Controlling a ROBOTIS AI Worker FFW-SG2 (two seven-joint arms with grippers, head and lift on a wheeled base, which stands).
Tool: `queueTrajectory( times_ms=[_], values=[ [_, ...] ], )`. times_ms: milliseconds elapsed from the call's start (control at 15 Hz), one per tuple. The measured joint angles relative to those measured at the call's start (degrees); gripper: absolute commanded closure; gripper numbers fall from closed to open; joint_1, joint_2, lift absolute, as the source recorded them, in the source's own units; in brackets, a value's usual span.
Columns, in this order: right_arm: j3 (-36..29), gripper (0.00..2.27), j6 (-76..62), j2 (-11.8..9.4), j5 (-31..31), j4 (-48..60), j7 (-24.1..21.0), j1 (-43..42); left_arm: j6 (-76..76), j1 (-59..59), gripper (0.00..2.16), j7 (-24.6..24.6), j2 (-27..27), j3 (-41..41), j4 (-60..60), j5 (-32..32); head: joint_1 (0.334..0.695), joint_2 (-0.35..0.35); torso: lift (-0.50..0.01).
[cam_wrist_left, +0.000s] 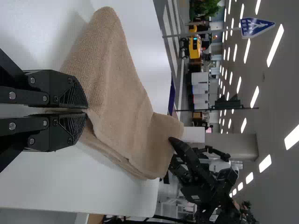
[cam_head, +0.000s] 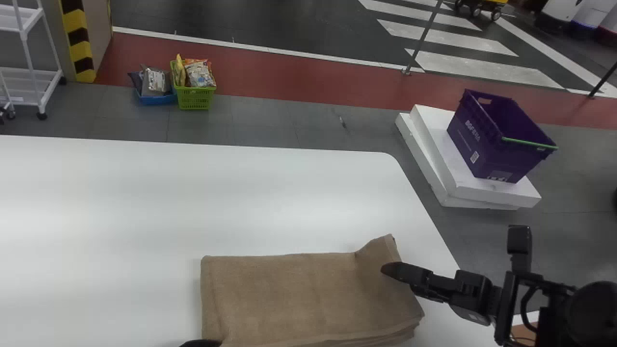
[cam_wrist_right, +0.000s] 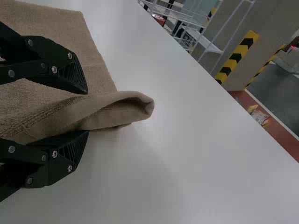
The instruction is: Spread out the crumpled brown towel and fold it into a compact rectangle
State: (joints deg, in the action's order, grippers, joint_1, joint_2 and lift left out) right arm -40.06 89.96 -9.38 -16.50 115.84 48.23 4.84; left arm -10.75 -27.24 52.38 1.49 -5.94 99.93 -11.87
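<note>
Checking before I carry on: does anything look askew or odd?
The folded brown cloth towel looks uneven: its far right corner pokes past the straight far edge, a loose fold standing between the jaws of the black right gripper.

Purple crate point(cam_head: 496, 156): wht print point(cam_head: 472, 130), QR lbl point(cam_head: 475, 157) | blue sign point(cam_wrist_left: 256, 27), prob. xing

Some parts are cut away or covered at the table point(cam_head: 144, 207).
The head view's bottom edge cuts the towel point(cam_head: 308, 294) and most of the left gripper point(cam_head: 200, 343), whose tips cover the cloth pinched between them. Near the table's right edge, one finger of the right gripper point(cam_head: 389, 269) is hidden in the head view. Beyond the far edge, the packets point(cam_head: 200, 73) are too small to tell their contents.
</note>
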Motion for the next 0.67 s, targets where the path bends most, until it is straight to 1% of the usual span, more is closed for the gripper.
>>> queueTrajectory(
  times_ms=[67, 133, 267, 333, 400, 467, 667],
  values=[
    [0.2, 0.93, 0.0, 0.1, 0.0, 0.6, 0.4, 0.0, 0.0, 0.0, 1.06, 0.0, 0.0, -0.1, 0.0, 0.0, 0.695, -0.35, -0.127],
    [0.5, 0.99, 0.0, 0.2, 0.0, 0.9, 0.7, 0.1, 0.0, 0.0, 1.06, 0.0, 0.0, -0.2, 0.0, 0.0, 0.695, -0.35, -0.127],
    [0.8, 0.98, 0.0, 0.3, 0.6, 0.9, 1.0, 0.1, 0.0, 0.0, 1.06, 0.1, 0.0, -0.2, 0.1, 0.0, 0.695, -0.35, -0.127],
    [0.8, 0.71, 0.0, 0.3, 0.9, 0.7, 0.9, 0.1, 0.0, 0.0, 1.06, 0.1, 0.1, -0.2, 0.1, 0.0, 0.695, -0.35, -0.127],
    [0.6, 0.54, 0.0, 0.3, 1.1, 0.7, 0.9, 0.3, 0.0, 0.0, 1.06, 0.1, 0.1, -0.2, 0.2, 0.0, 0.695, -0.35, -0.127],
    [-0.2, 0.48, 0.0, 0.3, 1.1, 0.7, 1.1, 0.6, 0.0, 0.0, 1.06, 0.1, 0.1, -0.2, 0.2, 0.0, 0.695, -0.35, -0.127],
    [-2.7, 0.48, 0.0, 0.1, 0.9, 1.1, 1.3, 1.6, 0.1, 0.0, 1.06, 0.1, 0.0, -0.4, 0.1, -0.2, 0.695, -0.35, -0.127]
  ],
)
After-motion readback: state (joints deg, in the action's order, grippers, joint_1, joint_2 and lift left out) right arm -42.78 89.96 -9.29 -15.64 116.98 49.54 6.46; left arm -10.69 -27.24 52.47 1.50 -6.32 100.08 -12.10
